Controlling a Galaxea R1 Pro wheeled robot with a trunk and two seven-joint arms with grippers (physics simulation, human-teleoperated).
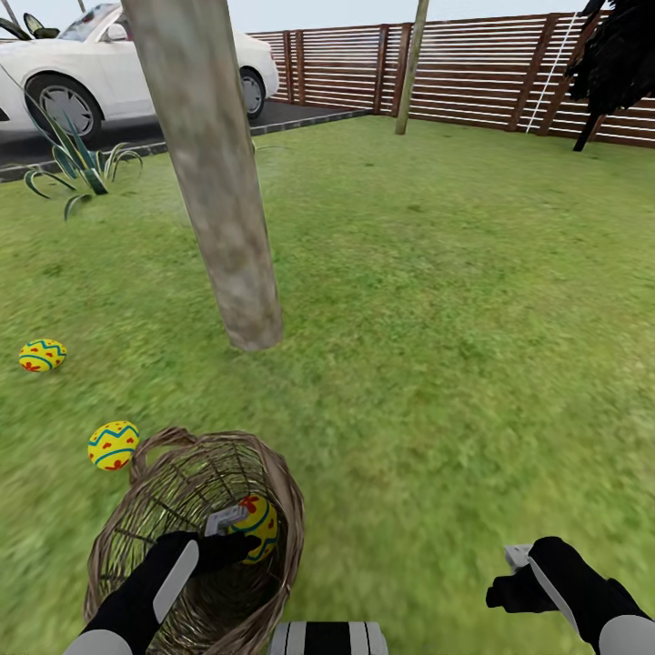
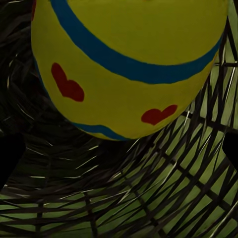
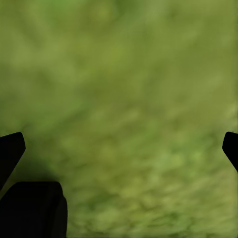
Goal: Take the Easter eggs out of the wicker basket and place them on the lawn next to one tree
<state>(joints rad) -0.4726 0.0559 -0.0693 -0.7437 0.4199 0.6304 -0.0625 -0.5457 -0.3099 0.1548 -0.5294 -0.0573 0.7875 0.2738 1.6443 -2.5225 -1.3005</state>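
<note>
Two Easter eggs (image 1: 42, 355) (image 1: 113, 445) lie on the lawn (image 1: 437, 318) left of the tree (image 1: 211, 173).
The third egg (image 1: 257, 526) sits inside the wicker basket (image 1: 273, 564), with the left gripper (image 1: 238, 537) at it, grip uncertain; the right gripper (image 3: 121, 148) hangs spread above grass.

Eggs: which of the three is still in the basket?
The egg at the left gripper, inside the wicker basket. The other two lie on the lawn.
</note>
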